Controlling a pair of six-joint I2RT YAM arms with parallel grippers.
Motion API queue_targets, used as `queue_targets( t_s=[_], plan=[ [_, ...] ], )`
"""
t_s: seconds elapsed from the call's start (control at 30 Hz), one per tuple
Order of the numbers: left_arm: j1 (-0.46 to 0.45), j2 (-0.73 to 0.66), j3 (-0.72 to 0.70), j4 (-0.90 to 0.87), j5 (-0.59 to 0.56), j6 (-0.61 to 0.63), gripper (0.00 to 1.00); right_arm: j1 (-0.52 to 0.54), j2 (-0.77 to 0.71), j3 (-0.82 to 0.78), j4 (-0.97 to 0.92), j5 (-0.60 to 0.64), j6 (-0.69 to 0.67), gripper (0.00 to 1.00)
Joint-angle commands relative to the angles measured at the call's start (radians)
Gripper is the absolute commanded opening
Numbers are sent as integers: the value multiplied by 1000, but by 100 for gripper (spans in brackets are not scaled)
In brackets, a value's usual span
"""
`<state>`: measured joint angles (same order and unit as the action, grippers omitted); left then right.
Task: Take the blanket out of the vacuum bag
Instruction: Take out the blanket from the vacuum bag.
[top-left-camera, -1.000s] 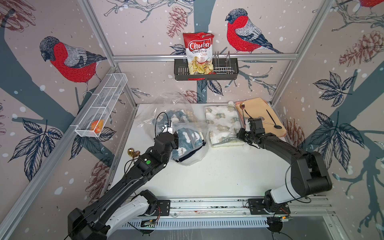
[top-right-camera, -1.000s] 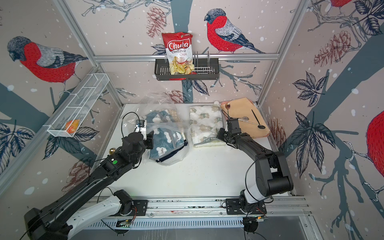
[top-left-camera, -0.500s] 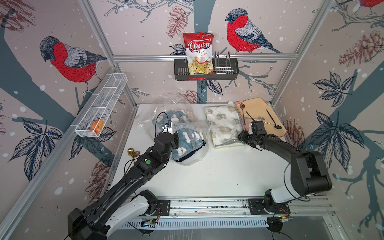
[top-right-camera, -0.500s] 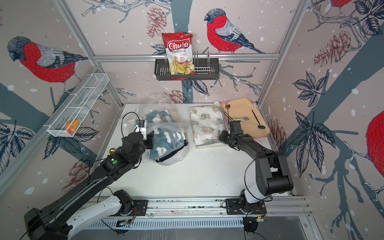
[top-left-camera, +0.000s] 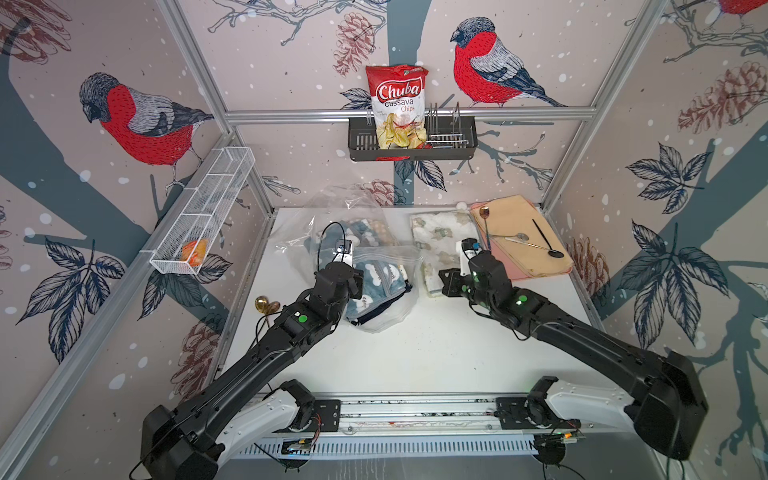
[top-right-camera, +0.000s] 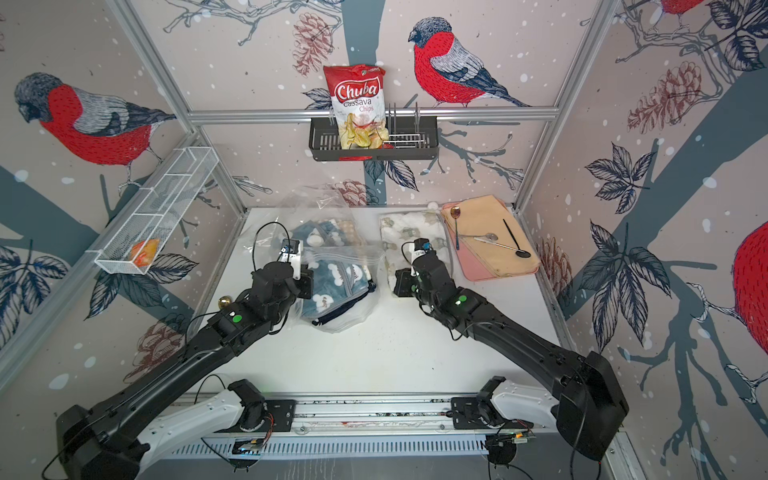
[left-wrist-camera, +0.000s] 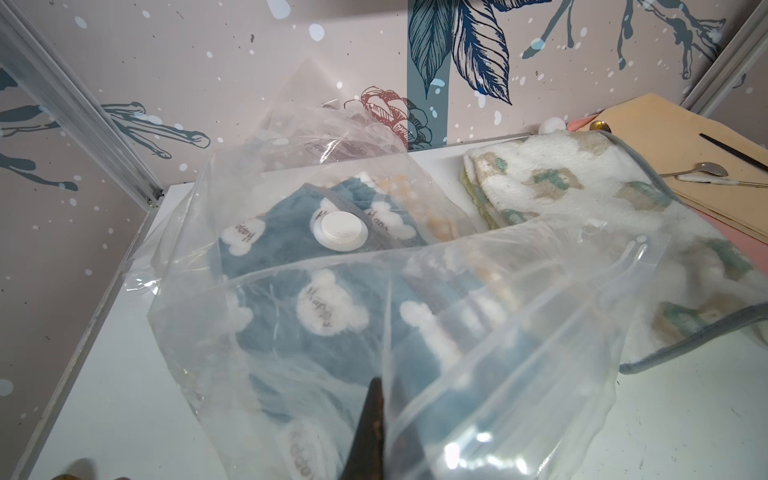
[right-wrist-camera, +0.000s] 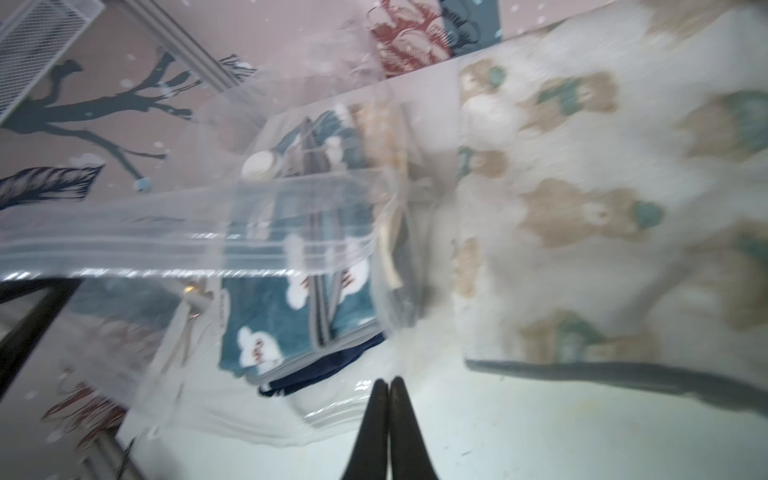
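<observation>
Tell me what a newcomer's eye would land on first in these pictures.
First, the crinkly transparent plastic vacuum bag on the white table, left of centre, with a folded blue cloud-print blanket inside. Next, the red Chuba cassava chips packet standing in the black basket on the back wall. A cream bear-print blanket lies beside the bag, on its right.

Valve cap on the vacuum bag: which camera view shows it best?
The left wrist view: the valve cap appears large, sharp and unobstructed on the vacuum bag. The right wrist view shows it small, blurred and at an angle. In both top views it is only a tiny white spot.
</observation>
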<state>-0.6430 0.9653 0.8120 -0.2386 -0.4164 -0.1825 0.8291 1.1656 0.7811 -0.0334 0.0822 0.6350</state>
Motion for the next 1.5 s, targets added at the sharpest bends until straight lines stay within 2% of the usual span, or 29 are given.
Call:
queue_targets(
  t_s=[0.0, 0.23, 0.33, 0.5, 0.53, 0.6, 0.8, 0.93, 1.27, 1.47],
  plan=[
    [2, 17, 16, 28, 76, 14, 0, 111, -15, -78, 229, 80, 135, 1],
    [2, 20, 19, 23, 100, 13, 0, 219, 77, -202, 529, 59, 320, 1],
    [2, 13, 18, 25, 100, 15, 0, 230, 189, -196, 621, 16, 382, 10],
    [1, 13, 17, 27, 127, 15, 0, 226, 360, -165, 769, -66, 469, 32],
    [1, 14, 16, 27, 133, 15, 0, 224, 389, -156, 791, -81, 477, 33],
    [0, 18, 15, 32, 144, 12, 0, 218, 451, -109, 795, -128, 477, 40],
    [-4, 34, 26, 19, 167, 20, 0, 190, 581, -75, 851, -202, 545, 43],
    [-6, 11, 16, 32, 163, 20, 0, 169, 622, -89, 920, -225, 586, 46],
    [-7, 9, 16, 31, 150, 21, 2, 146, 722, -39, 969, -279, 638, 64],
    [-7, 8, 14, 32, 146, 23, 3, 135, 773, 5, 954, -297, 655, 63]
  ],
)
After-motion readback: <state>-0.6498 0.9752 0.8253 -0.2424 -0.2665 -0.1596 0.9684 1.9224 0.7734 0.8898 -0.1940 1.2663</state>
